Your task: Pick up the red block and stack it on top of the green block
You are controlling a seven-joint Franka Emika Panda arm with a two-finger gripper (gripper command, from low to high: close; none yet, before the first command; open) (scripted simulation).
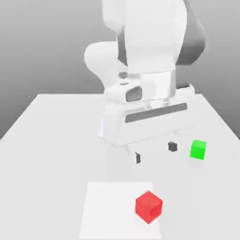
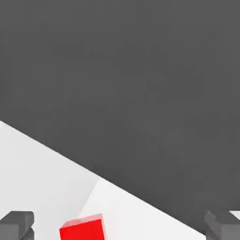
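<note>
Your white robot arm [image 1: 145,56] rises at the far side of a pale grey table [image 1: 47,140], with its hand bent forward and pointing down over the middle of the surface. The gripper [image 1: 155,152] hangs above the table with its two dark fingertips [image 1: 172,146] spread wide apart, and nothing sits between them; it holds nothing. The red block [image 1: 149,206] rests on the table nearer the camera than the gripper, well apart from it, lying on a slightly brighter white rectangular patch [image 1: 108,211] of the surface, close to that patch's edge on the exterior view's right. The green block [image 1: 198,149] sits on the table toward the exterior view's right, near the gripper's closer fingertip but not touching it, and well apart from the red block. In your hand view, the red block [image 2: 83,229] appears between the two open fingertips, on the table below them.
</note>
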